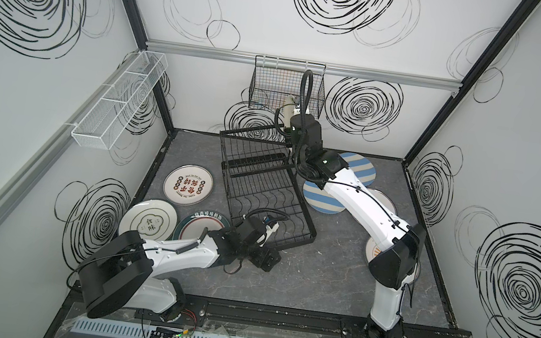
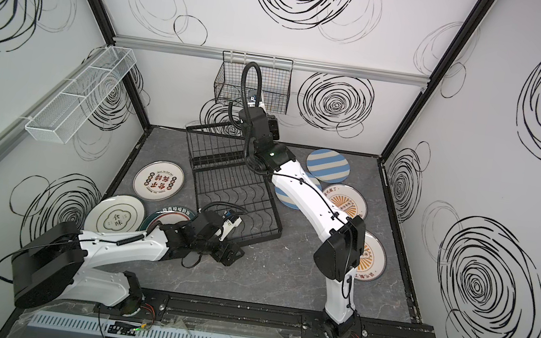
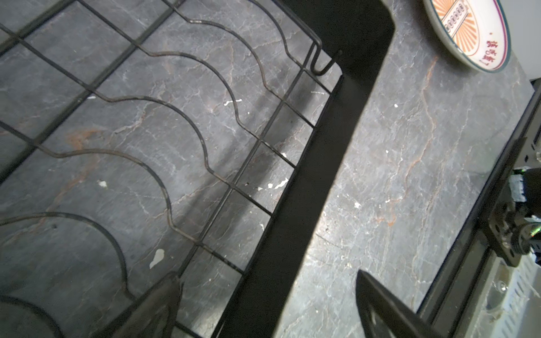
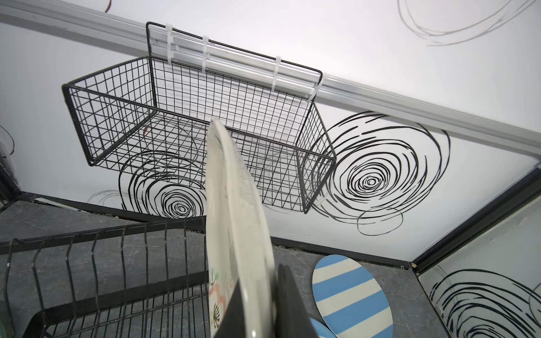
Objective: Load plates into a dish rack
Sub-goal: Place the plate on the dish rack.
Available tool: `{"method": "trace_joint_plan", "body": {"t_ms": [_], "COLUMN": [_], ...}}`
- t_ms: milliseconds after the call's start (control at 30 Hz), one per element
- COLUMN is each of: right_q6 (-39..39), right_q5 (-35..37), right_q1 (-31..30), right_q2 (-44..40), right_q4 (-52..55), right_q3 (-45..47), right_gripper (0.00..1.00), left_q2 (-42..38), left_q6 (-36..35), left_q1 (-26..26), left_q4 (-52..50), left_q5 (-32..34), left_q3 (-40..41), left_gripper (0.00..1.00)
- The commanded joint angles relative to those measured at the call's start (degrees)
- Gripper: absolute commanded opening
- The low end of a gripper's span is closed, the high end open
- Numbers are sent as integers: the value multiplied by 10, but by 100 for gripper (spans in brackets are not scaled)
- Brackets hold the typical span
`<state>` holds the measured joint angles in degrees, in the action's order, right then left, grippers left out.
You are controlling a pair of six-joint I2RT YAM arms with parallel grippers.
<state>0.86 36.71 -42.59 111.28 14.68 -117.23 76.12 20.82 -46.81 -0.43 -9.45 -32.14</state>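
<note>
Right jaws: clenched on the rim of a cream plate. The plate stands on edge over the far end of the dish rack, beside the raised slotted basket. Contact between plate and rack cannot be determined.

Left jaws: released, grasping nothing, low at the near corner of the rack, with the frame rail between them in the wrist view.

Flat on the bench:
- right of the rack, two striped plates and two sunburst plates;
- left of the rack, three plates.
</note>
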Motion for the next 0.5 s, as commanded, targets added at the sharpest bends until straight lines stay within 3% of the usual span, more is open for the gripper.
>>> {"method": "trace_joint_plan", "body": {"t_ms": [0,467], "right_q6": [1,-29], "right_q5": [42,19], "right_q1": [7,22], "right_q2": [-9,-10], "right_q4": [-87,-89], "right_q3": [-26,16], "right_gripper": [0,0], "left_q2": [-12,-25], "left_q6": [-1,-2], "left_q1": [5,11], "left_q4": [-4,-16], "left_q5": [-3,-1], "left_q3": [3,-2], "left_gripper": [96,96]}}
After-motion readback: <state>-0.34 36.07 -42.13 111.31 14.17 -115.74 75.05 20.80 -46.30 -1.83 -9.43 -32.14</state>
